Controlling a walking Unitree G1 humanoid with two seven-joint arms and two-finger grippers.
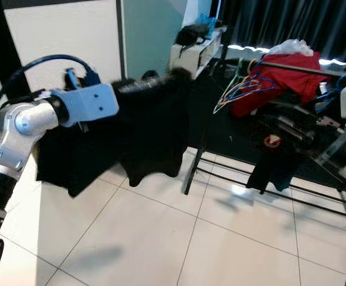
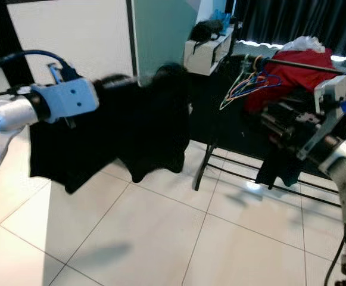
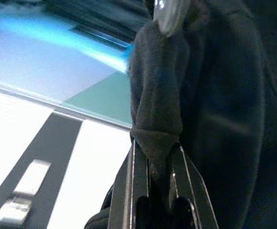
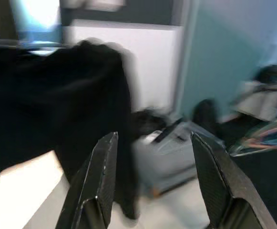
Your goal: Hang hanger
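A black garment (image 1: 143, 131) hangs spread out from my left gripper (image 3: 156, 145), which is shut on a fold of its cloth just beside the end of a clear hanger's arm. My left arm (image 1: 83, 104) reaches right and holds the garment up left of the clothes rack. The rack's dark rail (image 1: 315, 70) carries several coloured wire hangers (image 1: 241, 89), and a red garment (image 1: 283, 77) lies behind it. My right gripper (image 4: 153, 138) is open with nothing between its fingers. It is raised in front of the rack at the right (image 2: 280, 119) and faces the black garment.
A dark cloth (image 1: 274, 173) droops below my right arm. The rack's lower bars (image 1: 250, 179) run just above the tiled floor (image 1: 161, 238). A white shelf unit (image 1: 193, 50) with dark items stands behind, in front of dark curtains (image 1: 292, 21).
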